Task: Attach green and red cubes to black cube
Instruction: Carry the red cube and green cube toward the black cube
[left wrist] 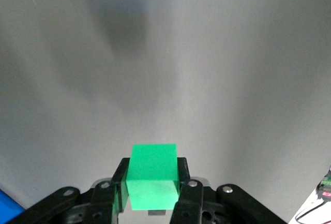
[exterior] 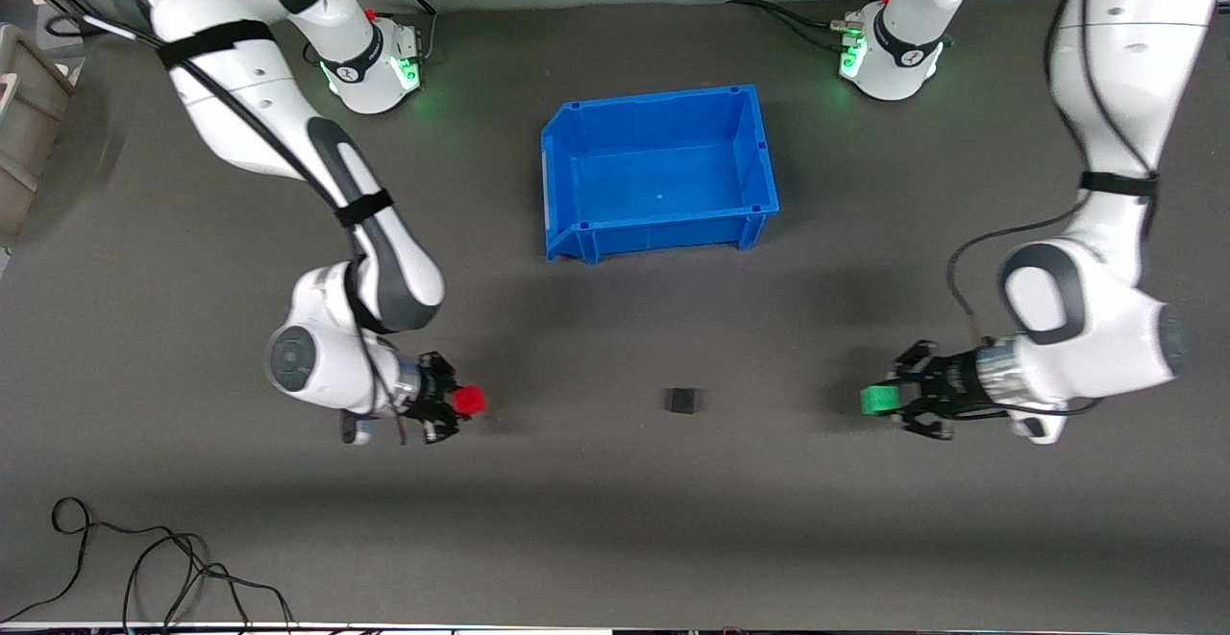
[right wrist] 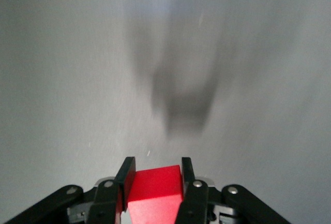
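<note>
I see the dark grey matte tabletop (exterior: 615,520) filling almost the whole front view, with a pale wall strip along the arms' bases, a grey crate (exterior: 24,131) at the right arm's end and a loose black cable (exterior: 144,568) curling at the edge nearest the front camera. The open blue plastic bin (exterior: 659,172) sits mid-table between the two bases, with nothing in it that I can see. On my screen the white right arm reaches down to the right gripper (exterior: 452,402), whose fingers (right wrist: 125,180) are clamped on the small bright red cube (exterior: 469,401); it is over the tabletop toward the right arm's end. The left gripper (exterior: 898,401) is over the tabletop toward the left arm's end, its fingers (left wrist: 182,175) closed on the small bright green cube (exterior: 876,400). The small matte black cube (exterior: 682,401) rests on the tabletop between the two grippers, well apart from both and nearer the front camera than the bin. Only the front view shows me the bin whole, the black cube and both arms together. The left wrist view gives the green cube (left wrist: 153,175) pinched between the pads over bare grey surface, plus a sliver of blue at a corner; the right wrist view gives the red cube (right wrist: 154,193) the same way, with a soft shadow on the surface.
</note>
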Robot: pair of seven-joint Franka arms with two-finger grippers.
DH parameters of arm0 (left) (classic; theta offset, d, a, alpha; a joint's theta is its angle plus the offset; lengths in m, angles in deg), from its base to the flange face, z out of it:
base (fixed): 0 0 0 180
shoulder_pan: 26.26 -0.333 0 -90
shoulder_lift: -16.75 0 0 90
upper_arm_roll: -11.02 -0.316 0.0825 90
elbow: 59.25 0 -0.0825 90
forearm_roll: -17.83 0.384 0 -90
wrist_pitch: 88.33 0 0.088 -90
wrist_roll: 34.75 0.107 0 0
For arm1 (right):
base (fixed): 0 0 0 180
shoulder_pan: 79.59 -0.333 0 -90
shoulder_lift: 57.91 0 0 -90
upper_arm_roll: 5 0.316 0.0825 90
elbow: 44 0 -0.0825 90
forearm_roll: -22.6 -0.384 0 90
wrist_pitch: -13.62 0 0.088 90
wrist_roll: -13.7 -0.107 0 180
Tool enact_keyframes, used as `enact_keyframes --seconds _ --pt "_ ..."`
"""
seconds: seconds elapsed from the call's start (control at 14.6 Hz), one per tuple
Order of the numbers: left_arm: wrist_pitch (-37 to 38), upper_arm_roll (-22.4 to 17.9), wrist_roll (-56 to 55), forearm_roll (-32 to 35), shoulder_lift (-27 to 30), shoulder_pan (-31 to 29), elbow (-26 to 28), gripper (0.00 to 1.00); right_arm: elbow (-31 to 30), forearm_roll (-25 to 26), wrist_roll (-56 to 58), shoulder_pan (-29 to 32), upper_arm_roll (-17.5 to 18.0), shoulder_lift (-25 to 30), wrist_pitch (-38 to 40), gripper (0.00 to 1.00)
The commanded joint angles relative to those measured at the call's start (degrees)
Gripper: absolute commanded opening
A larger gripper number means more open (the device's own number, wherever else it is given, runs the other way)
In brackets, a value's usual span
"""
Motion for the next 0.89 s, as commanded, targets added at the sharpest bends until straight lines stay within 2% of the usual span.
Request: enact_keyframes --seconds 0.0,0.14,0.21,0.34,0.62,0.82 --pt "-3.6 -0.9 -2.9 -0.7 -1.1 5.3 -0.9 0.0 8.4 -0.9 -8.6 -3.3 -0.5 -5.5 1.0 0.0" --pt "-8.0 -0.9 -5.2 -0.3 -2.7 8.7 -1.0 0.0 10.6 -0.5 -12.8 -5.4 -0.5 -6.9 1.0 0.0" --pt "-10.5 -0.9 -5.8 -0.5 -3.8 10.4 -1.2 0.03 11.3 -0.4 -14.2 -6.6 -0.6 -7.3 0.9 0.0" --pt "-14.6 -1.0 -10.1 -0.2 -6.9 14.0 -3.4 0.0 12.6 -0.5 -17.3 -7.9 -0.5 -7.6 0.8 0.0" --pt "-18.5 -1.0 -15.1 -0.1 -10.1 16.8 -5.6 0.0 17.1 -0.1 -25.2 -11.8 -0.8 -10.6 0.8 0.0" --pt "-21.3 -1.0 -17.0 0.0 -12.5 19.1 -6.4 0.0 17.8 0.7 -28.3 -14.2 -1.3 -11.6 0.8 0.0"
